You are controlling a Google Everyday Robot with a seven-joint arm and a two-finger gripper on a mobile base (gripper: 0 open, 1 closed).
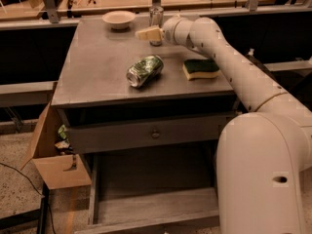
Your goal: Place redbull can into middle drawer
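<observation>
Grey is the counter (97, 67), and near its back edge the redbull can (156, 14) stands upright, not far from a pale bowl (119, 18). The claw (146, 33) is just in front of the can's lower part and points to the left; whether it is clenched or released cannot be told. A dented green can (145, 70) lies on its side near a green-and-yellow sponge (201, 68). Below, the middle drawer (156, 206) stands pulled open.
</observation>
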